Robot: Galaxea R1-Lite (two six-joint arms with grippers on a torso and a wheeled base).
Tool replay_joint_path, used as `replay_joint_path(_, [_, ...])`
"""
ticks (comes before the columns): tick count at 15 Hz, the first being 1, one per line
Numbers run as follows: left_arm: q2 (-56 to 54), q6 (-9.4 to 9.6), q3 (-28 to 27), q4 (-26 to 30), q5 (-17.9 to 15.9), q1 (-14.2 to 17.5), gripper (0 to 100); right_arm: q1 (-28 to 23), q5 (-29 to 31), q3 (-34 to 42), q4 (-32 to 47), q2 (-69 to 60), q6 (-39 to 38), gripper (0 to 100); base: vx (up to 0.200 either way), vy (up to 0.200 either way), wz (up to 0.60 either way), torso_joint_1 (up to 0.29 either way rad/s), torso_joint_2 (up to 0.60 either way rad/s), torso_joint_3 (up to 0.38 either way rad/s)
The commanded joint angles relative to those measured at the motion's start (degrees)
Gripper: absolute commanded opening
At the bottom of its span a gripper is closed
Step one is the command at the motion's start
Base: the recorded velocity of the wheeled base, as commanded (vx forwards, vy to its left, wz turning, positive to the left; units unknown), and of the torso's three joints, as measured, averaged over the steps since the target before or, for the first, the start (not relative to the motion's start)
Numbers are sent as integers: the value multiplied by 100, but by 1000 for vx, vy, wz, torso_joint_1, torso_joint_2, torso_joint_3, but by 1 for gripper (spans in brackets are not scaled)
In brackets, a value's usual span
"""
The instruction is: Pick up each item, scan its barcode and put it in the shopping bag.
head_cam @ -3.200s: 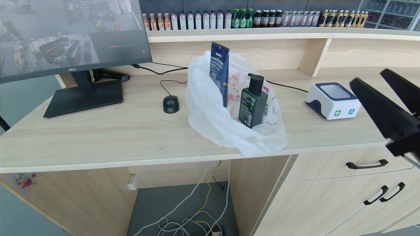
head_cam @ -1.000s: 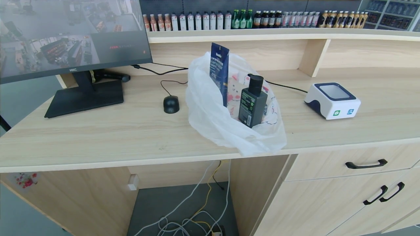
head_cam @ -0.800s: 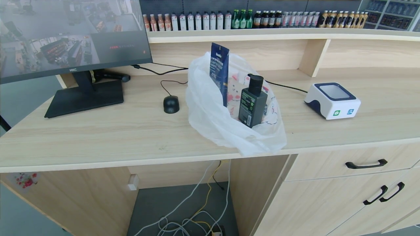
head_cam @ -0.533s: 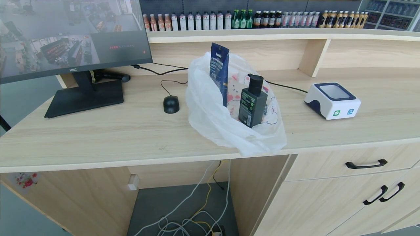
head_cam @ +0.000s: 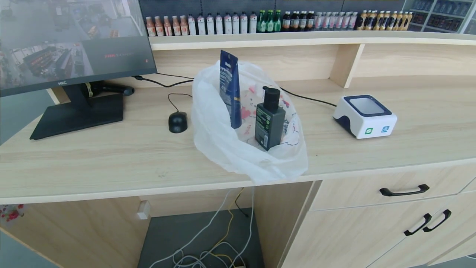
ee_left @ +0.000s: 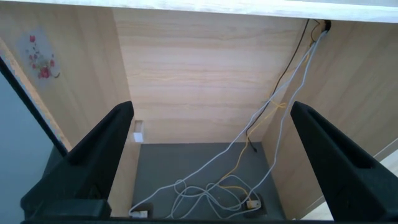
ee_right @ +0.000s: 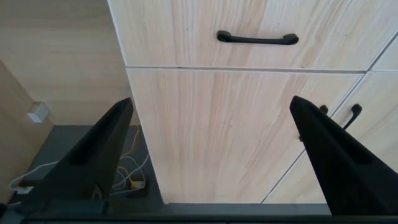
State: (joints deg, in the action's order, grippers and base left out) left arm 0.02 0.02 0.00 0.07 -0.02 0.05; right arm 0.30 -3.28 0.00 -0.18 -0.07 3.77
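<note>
1. Left gripper (ee_left: 211,109): released, fingers spread wide, holding nothing. It faces the cables (ee_left: 273,124) in the recess under the counter (head_cam: 93,156).
2. Left of the head view: monitor (head_cam: 70,41), then the mouse (head_cam: 177,122) just beside the bag.
3. Centre: shopping bag (head_cam: 223,145), mouth open, lower fold draped over the counter's front edge. Inside stand the blue pouch (head_cam: 230,89) and, to its right, the dark bottle (head_cam: 270,121), both upright.
4. Right of centre: scanner (head_cam: 364,116), apart from the bag.
5. Right gripper (ee_right: 211,102): released, empty, facing a drawer handle (ee_right: 257,38).
6. Risk, as judged: a tug or brush on the overhanging fold could tip the bottle or drag the bag off the edge. A rising left arm could snag the cables.
</note>
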Motion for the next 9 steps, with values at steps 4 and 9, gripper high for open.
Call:
replay_joint_path(4, [-2, -20, 0, 1, 2, -5, 100, -4, -6, 0, -8, 7, 1, 100, 0, -200, 0, -1, -1, 7])
replay_joint_path(9, [-2, -2, 0, 1, 2, -5, 100, -4, -6, 0, -8, 7, 1, 100, 0, -200, 0, 2, 0, 3])
